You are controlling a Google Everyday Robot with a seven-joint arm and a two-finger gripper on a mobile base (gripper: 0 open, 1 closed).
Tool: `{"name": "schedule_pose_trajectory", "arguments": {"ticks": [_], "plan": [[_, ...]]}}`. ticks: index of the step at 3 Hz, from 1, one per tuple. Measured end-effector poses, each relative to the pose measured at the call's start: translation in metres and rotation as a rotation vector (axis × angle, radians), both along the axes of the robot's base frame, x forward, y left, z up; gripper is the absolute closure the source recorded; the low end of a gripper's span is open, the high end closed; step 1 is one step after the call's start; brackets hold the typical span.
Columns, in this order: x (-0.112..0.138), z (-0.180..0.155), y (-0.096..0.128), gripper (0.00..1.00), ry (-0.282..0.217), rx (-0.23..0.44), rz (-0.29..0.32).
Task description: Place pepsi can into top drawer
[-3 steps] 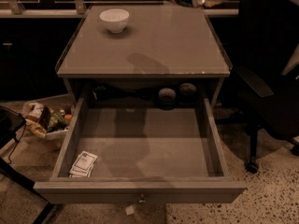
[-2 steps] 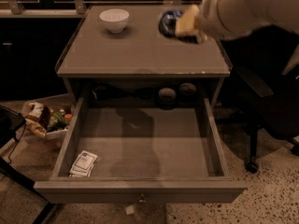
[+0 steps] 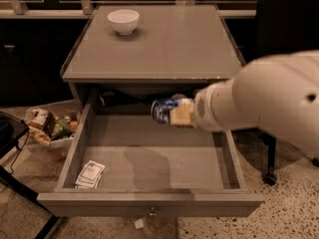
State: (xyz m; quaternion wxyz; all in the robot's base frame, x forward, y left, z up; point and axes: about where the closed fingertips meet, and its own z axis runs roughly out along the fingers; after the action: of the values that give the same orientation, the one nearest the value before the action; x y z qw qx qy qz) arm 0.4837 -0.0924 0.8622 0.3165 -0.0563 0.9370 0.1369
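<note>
Grey top drawer (image 3: 149,203) open, packets (image 3: 90,174) inside; claw (image 3: 176,112) grips pepsi can (image 3: 161,109) above.

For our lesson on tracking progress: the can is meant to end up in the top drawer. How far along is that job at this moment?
Done: the top drawer stands open. In hand: the gripper holds the pepsi can in the air above the drawer's back part. Left: lower the can, release it inside and pull the arm away.

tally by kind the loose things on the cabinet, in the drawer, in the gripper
white round bowl: 1, on the grey cabinet top
dark blue pepsi can: 1, in the gripper above the open grey top drawer
white paper stack: 1, in the drawer
total: 3, plus the dark things at the drawer's back
</note>
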Motion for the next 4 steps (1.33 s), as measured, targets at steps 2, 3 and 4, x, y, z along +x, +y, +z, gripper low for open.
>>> {"name": "schedule_pose_trajectory", "arguments": {"ticks": [2,3,4], "plan": [[-0.04,-0.173,0.021,1.0,0.252,0.106,-0.052],[-0.041,-0.222,0.019,0.82,0.327,0.127,-0.095],[-0.044,-0.243,0.004,0.58,0.356,0.123,-0.169]]}}
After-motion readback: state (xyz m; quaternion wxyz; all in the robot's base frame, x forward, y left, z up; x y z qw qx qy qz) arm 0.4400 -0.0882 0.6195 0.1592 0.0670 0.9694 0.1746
